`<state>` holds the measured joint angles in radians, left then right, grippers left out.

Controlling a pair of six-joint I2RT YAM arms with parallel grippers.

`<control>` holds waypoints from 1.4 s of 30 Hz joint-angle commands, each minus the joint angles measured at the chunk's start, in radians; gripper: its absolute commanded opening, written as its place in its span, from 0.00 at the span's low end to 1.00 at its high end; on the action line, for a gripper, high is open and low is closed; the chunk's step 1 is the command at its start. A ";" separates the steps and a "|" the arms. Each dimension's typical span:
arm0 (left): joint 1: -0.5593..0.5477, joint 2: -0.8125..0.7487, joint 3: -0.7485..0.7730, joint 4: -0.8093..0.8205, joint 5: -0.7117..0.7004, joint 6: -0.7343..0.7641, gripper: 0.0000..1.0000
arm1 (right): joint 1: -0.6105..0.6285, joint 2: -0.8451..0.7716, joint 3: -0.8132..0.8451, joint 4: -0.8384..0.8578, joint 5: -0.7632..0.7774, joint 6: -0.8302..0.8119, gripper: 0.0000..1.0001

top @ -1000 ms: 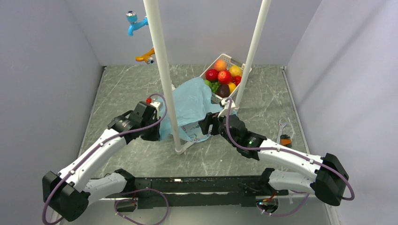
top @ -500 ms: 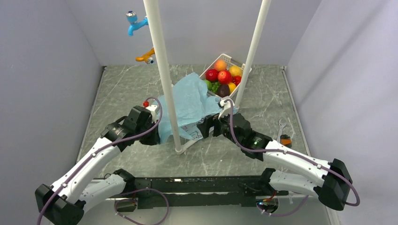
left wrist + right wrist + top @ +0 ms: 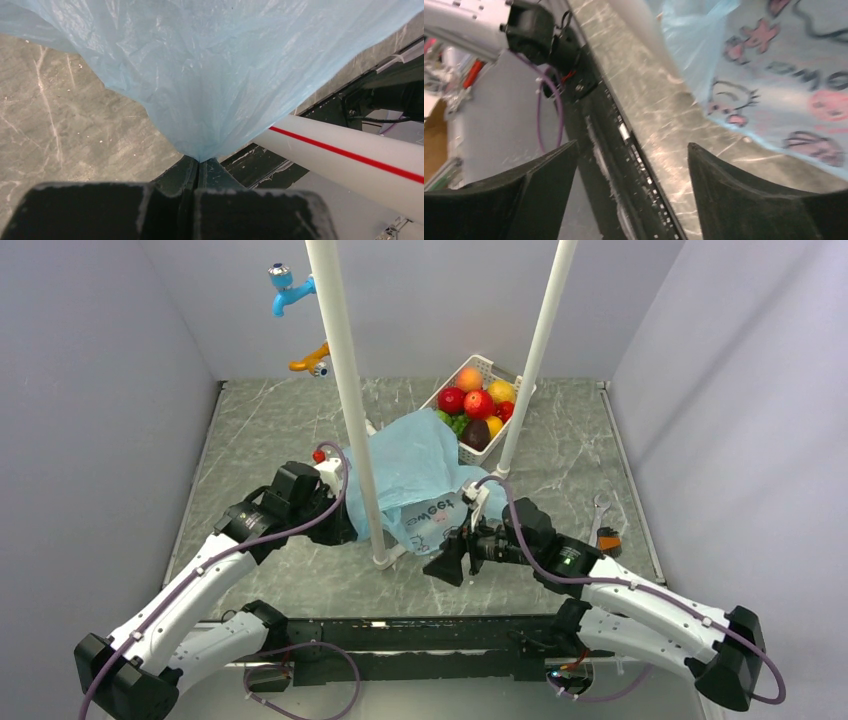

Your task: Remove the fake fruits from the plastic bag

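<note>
The light-blue plastic bag (image 3: 415, 465) sits bunched near the middle of the grey marble desk (image 3: 270, 430), its white panel with pink and black drawings facing the near edge and its far side reaching a white slotted basket (image 3: 470, 452). Whether anything is inside the bag cannot be told. The red and orange fake fruits (image 3: 478, 403) that show lie in that basket. The left hand (image 3: 197, 167) is pinched together on a gathered edge of the bag. The right hand (image 3: 450, 560) has its fingers (image 3: 724, 175) spread apart, just beside the printed panel and gripping nothing. A white pole (image 3: 350, 410) stands in front of the bag.
</note>
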<state>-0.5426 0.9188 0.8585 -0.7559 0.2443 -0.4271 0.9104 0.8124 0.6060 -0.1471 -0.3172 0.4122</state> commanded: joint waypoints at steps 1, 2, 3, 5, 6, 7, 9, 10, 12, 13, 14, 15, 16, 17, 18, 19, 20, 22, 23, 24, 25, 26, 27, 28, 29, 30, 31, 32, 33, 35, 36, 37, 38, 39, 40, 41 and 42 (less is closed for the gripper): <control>0.001 0.001 0.024 0.034 0.045 0.029 0.00 | 0.009 0.037 -0.060 0.182 -0.170 0.013 0.73; -0.001 0.004 0.026 0.026 0.042 0.035 0.00 | 0.016 0.058 -0.065 0.217 -0.129 -0.004 0.66; -0.001 0.008 0.030 0.015 0.036 0.041 0.00 | 0.028 0.078 -0.065 0.248 -0.044 -0.026 0.60; -0.001 0.014 0.037 -0.011 0.019 0.050 0.00 | 0.039 0.112 -0.084 0.300 0.222 -0.019 0.49; 0.000 0.017 0.041 -0.020 0.014 0.056 0.00 | 0.039 0.135 -0.101 0.359 0.358 -0.002 0.47; -0.002 0.020 0.043 -0.028 0.012 0.060 0.00 | 0.039 0.162 -0.110 0.406 0.460 0.004 0.46; 0.000 0.024 0.047 -0.039 0.014 0.067 0.00 | 0.038 0.234 -0.122 0.525 0.591 -0.014 0.40; -0.002 0.026 0.048 -0.041 0.018 0.069 0.00 | 0.037 0.282 -0.118 0.585 0.617 -0.025 0.39; -0.003 0.027 0.048 -0.039 0.031 0.075 0.00 | 0.030 0.389 -0.082 0.670 0.617 -0.059 0.36; -0.004 0.029 0.047 -0.034 0.042 0.077 0.00 | 0.028 0.446 -0.066 0.723 0.581 -0.082 0.35; -0.004 0.029 0.048 -0.026 0.054 0.081 0.00 | 0.025 0.498 -0.052 0.782 0.532 -0.108 0.34; -0.006 0.029 0.046 -0.020 0.063 0.084 0.00 | 0.022 0.557 -0.037 0.837 0.504 -0.130 0.34; -0.007 0.031 0.046 -0.014 0.069 0.085 0.00 | 0.021 0.606 -0.009 0.865 0.490 -0.140 0.35; -0.008 0.033 0.047 -0.012 0.073 0.086 0.00 | 0.019 0.677 0.020 0.883 0.480 -0.146 0.35; -0.009 0.036 0.048 -0.008 0.078 0.088 0.00 | 0.016 0.730 0.046 0.907 0.467 -0.151 0.35; -0.010 0.038 0.051 -0.005 0.082 0.088 0.00 | 0.013 0.769 0.076 0.916 0.447 -0.152 0.35; -0.010 0.040 0.052 -0.001 0.086 0.088 0.00 | 0.008 0.807 0.101 0.925 0.426 -0.147 0.35; -0.014 0.048 0.060 0.000 0.095 0.095 0.00 | -0.008 0.866 0.136 0.958 0.376 -0.130 0.38; -0.015 0.052 0.064 -0.001 0.095 0.099 0.00 | -0.019 0.891 0.155 0.964 0.348 -0.127 0.39; -0.015 0.056 0.070 -0.006 0.093 0.105 0.00 | -0.026 0.913 0.178 0.959 0.326 -0.121 0.40; -0.017 0.061 0.075 -0.012 0.089 0.109 0.00 | -0.036 0.929 0.200 0.942 0.278 -0.118 0.40; -0.017 0.066 0.085 -0.017 0.083 0.113 0.00 | -0.041 0.940 0.220 0.933 0.247 -0.121 0.41; -0.017 0.069 0.092 -0.022 0.076 0.112 0.01 | -0.041 0.948 0.228 0.932 0.239 -0.116 0.42; -0.016 0.068 0.098 -0.021 0.069 0.107 0.11 | -0.041 0.954 0.233 0.933 0.232 -0.107 0.43; -0.016 0.058 0.101 -0.018 0.057 0.095 0.25 | -0.044 0.960 0.238 0.929 0.230 -0.100 0.45; -0.016 0.038 0.102 -0.009 0.044 0.084 0.39 | -0.047 0.964 0.240 0.928 0.225 -0.095 0.46; -0.015 0.014 0.102 -0.001 0.025 0.076 0.53 | -0.050 0.967 0.242 0.922 0.219 -0.091 0.47; -0.014 -0.011 0.106 -0.002 0.006 0.072 0.59 | -0.054 0.970 0.244 0.917 0.213 -0.088 0.48; -0.011 -0.034 0.115 -0.023 -0.018 0.069 0.68 | -0.058 0.972 0.246 0.910 0.205 -0.086 0.48; 0.000 -0.075 0.137 -0.076 -0.051 0.066 0.86 | -0.068 0.976 0.247 0.903 0.194 -0.088 0.49; 0.003 -0.100 0.145 -0.106 -0.069 0.061 0.90 | -0.074 0.982 0.250 0.901 0.178 -0.090 0.49; 0.004 -0.125 0.150 -0.135 -0.089 0.052 0.94 | -0.078 0.991 0.259 0.895 0.152 -0.091 0.50; 0.006 -0.154 0.148 -0.159 -0.106 0.041 0.98 | -0.083 0.997 0.270 0.883 0.129 -0.095 0.50; 0.005 -0.187 0.147 -0.187 -0.128 0.022 0.99 | -0.083 0.998 0.277 0.876 0.114 -0.098 0.50; 0.006 -0.225 0.148 -0.217 -0.153 -0.003 0.99 | -0.083 0.999 0.280 0.874 0.106 -0.098 0.50; 0.005 -0.263 0.148 -0.244 -0.181 -0.031 0.99 | -0.084 0.998 0.283 0.874 0.100 -0.096 0.50; 0.004 -0.305 0.147 -0.267 -0.205 -0.066 1.00 | -0.085 0.999 0.284 0.873 0.091 -0.093 0.50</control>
<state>-0.5415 0.7277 0.9741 -0.8948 0.1577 -0.3927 0.8330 1.8107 0.8448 0.7013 -0.1528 0.3149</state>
